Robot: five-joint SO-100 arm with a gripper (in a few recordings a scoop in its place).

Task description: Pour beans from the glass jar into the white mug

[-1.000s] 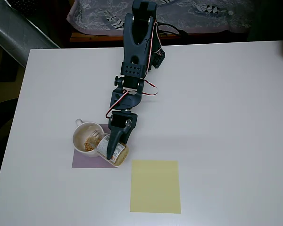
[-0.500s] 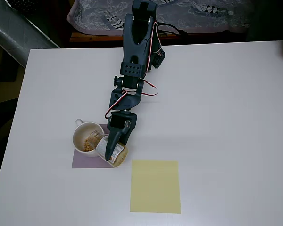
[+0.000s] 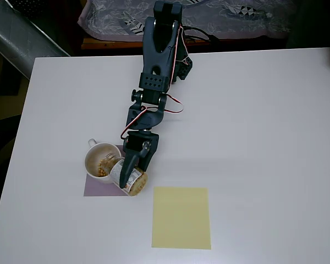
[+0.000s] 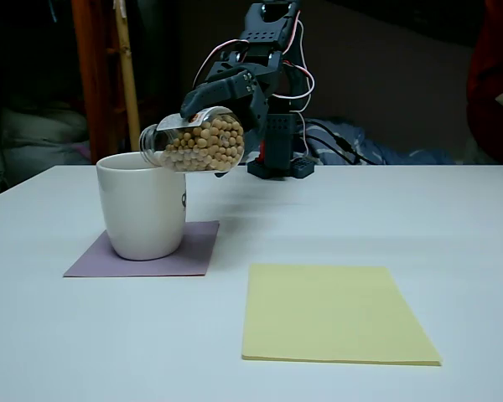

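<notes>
Starting at the left of the fixed view, the white mug (image 4: pixel 142 205) stands upright on a purple mat (image 4: pixel 147 251). In the overhead view the mug (image 3: pixel 100 159) sits at the mat's (image 3: pixel 96 187) upper left, handle toward 11 o'clock, with some beans already lying inside.

Directly right of the mug, the glass jar (image 4: pixel 194 142) is held off the table, tipped close to horizontal, mouth over the mug's right rim and base raised slightly toward 2 o'clock. The beans (image 4: pixel 205 144) fill the lower part of the jar toward its base; few sit at the mouth.

The gripper (image 4: pixel 222 96) is pinched on the jar from behind, its fingers clamped across the glass body. In the overhead view the gripper (image 3: pixel 133 165) approaches from 1 o'clock of the mug.

Further right, at 4 o'clock from the mug, a yellow sheet (image 4: pixel 331 314) lies flat on the table (image 4: pixel 453 226), well apart from the work.

Step in hand: pouring, judged partly complete, since most beans are in the jar. The next move calls for more wrist roll, raising the base above the mouth while holding the mouth over the mug opening. Risk: beans spilling past the near rim.
</notes>
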